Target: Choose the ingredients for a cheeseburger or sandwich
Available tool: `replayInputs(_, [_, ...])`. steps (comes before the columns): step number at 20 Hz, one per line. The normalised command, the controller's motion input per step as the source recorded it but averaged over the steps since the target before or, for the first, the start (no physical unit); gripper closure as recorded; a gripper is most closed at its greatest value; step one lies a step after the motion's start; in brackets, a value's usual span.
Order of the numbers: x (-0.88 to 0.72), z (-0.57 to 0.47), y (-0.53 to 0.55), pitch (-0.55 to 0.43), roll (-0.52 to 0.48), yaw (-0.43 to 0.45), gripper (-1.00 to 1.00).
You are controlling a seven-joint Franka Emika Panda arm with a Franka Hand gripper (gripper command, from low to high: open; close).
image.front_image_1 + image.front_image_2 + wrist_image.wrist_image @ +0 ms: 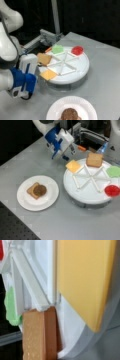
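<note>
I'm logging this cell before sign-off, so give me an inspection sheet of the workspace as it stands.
Surface: grey table, bare where visible.
Job's things: plate holds a bread slice with the patty on top. Divided tray holds the cheese square, a second bread slice, a green piece and a red piece, each at the tray's rim.
Clutter: nothing seen.
Grippers: gripper empty, beside the tray rim near the cheese square; jaws fully open.
Cables: a dark cable runs along the arm down to the gripper.
Surroundings: dark backdrop, grey metal fixture behind the tray.
</note>
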Motion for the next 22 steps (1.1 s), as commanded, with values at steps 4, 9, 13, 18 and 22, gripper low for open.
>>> replayInputs(4, [0.35,-0.16,-0.33,-0.050,0.450,0.154,-1.00])
replayInputs(9, [0.36,-0.15,-0.26,-0.061,0.409,0.154,-1.00])
replayInputs(13, [0.33,-0.12,-0.20,-0.079,0.391,0.154,-1.00])
replayInputs(18, [0.31,-0.13,-0.14,-0.113,0.373,0.147,-1.00])
replayInputs(22, [0.29,-0.15,-0.18,-0.129,0.369,0.164,-1.00])
